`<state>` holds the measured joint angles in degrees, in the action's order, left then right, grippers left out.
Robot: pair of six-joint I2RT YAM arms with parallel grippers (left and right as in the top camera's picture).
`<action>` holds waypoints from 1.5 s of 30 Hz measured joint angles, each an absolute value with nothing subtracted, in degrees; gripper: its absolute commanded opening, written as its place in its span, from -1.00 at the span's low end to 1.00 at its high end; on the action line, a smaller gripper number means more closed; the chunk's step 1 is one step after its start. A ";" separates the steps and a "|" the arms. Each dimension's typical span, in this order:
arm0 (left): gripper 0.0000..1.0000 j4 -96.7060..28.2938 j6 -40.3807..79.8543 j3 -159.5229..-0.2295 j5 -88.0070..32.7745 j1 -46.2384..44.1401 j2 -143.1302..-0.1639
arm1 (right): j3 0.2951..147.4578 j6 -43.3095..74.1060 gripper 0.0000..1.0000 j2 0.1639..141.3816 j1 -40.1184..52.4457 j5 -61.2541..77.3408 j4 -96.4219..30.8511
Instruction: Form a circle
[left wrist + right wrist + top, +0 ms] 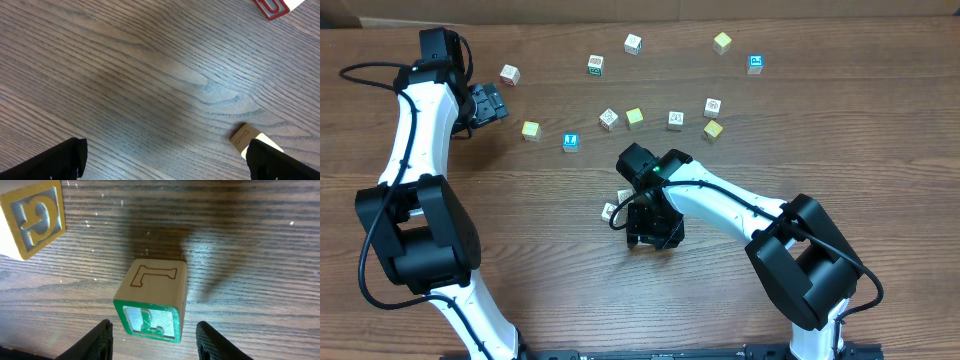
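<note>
Green-faced wooden cube (152, 302), L-engraved, square-edged, on grained tabletop (260, 255); right gripper (155, 339) spread astride it; left gripper (165, 160) spread wide.

The circle (612, 210): a small cluster of wooden alphabet cubes lying just below the middle of the desk (520, 290). From overhead only 2 of its members show, the left pale cube (610, 211) and the upper pale cube (625, 196) just above and to its right, close together; the rest is hidden. The right wrist view shows the green-faced cube (150, 305) sitting flat, its pale top printed with a thin brown outlined "L" and its near side a green frame around a raised letter. The yellow-framed cube (32, 220), up and to the left, sits askew and shows a yellow "G"; bare wood separates these 2.
</note>
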<state>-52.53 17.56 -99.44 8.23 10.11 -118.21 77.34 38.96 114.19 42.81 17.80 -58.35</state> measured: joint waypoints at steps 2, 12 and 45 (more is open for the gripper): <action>0.99 -52.53 17.58 -99.46 8.23 10.11 -118.21 | 77.34 38.70 -0.03 114.19 42.81 17.78 -58.30; 0.99 -52.53 17.56 -99.44 8.23 10.11 -118.21 | 77.34 37.23 -0.32 114.17 42.78 17.82 -57.95; 0.99 -52.53 17.56 -99.44 8.23 10.11 -118.21 | 77.34 28.77 -0.30 114.19 42.81 22.96 -54.04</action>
